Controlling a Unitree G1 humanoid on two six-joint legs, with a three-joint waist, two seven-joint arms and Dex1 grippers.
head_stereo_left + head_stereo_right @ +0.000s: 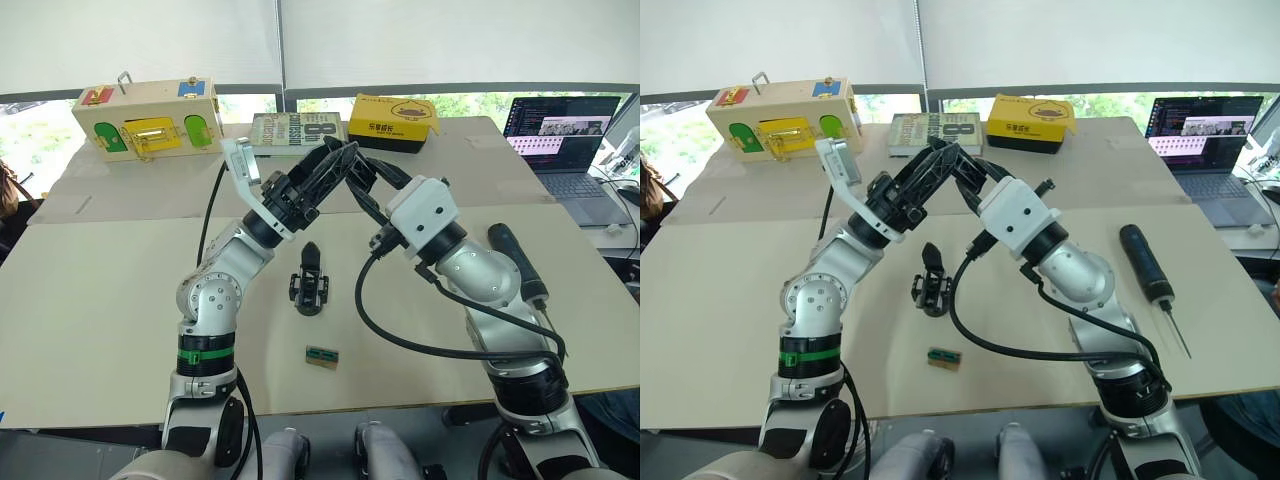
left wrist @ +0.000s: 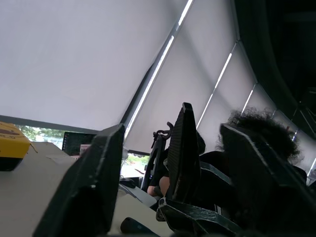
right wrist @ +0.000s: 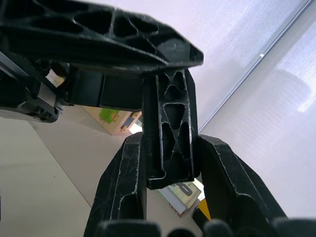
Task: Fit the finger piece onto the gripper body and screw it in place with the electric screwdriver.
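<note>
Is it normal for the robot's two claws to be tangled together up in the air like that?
It looks odd. The right end effector is clamped on the finger piece, between the open fingers of the left end effector, raised above the table. The gripper body and electric screwdriver lie untouched.

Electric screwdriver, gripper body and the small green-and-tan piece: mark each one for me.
electric screwdriver (image 1: pixel 1145 262): right eye view, middle of its black handle.
gripper body (image 1: pixel 929 290): right eye view, on the chunky black block.
green-and-tan piece (image 1: pixel 944 359): right eye view, centre of its top face.
</note>
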